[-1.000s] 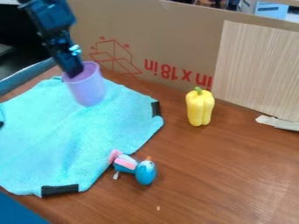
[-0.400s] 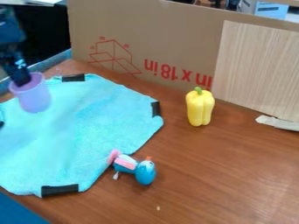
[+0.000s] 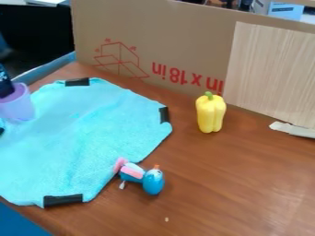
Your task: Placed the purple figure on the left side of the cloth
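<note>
The gripper point(image 3: 6, 88) is at the left edge of the view, partly cut off, and is shut on the rim of a purple cup point(image 3: 21, 107). The cup is slightly tilted over the upper left part of the turquoise cloth point(image 3: 92, 133); whether its base touches the cloth I cannot tell. Black clips or strips mark several edges of the cloth, which lies spread on the brown table.
A blue bird-like toy point(image 3: 152, 181) with pink parts lies by the cloth's lower right edge. A yellow pepper point(image 3: 210, 113) stands right of the cloth. Behind are a cardboard wall point(image 3: 184, 41) and a wood-grain panel point(image 3: 271, 69).
The gripper has carried the purple cup left across the cloth's upper part, and the cup is now at the view's left edge. The bird toy and pepper have not moved.
</note>
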`<state>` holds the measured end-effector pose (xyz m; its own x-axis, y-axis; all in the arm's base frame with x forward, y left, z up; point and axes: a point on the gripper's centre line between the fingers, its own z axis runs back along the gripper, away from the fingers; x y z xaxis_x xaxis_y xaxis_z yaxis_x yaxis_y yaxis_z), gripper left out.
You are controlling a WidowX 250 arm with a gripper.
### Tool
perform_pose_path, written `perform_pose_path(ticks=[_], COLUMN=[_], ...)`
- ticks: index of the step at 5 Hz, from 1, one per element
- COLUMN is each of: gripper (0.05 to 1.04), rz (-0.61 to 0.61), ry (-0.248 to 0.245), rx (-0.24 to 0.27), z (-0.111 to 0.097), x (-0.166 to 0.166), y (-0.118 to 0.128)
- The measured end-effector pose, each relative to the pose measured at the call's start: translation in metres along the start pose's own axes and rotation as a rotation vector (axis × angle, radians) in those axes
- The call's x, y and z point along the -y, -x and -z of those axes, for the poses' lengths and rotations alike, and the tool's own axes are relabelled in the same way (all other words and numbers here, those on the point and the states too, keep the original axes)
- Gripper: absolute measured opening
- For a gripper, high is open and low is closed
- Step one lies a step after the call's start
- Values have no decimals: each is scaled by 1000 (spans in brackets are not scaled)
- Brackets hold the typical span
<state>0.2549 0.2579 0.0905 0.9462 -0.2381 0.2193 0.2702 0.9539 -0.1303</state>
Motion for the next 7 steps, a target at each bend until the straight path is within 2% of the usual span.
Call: perform_pose_path(ticks=[2,3,4,5,6,7], gripper=[82,219,501,816,991,1001], rz=[-22,-28,-35,-14,18,63], ry=[-31,-43,-6,45,52,6], rx=[-29,-30,-26,-1,25,57], z=[19,19,19,8,-24,-67], x=[-14,-15,-9,5,21,44], y=[6,6,5,-2,-21,-44])
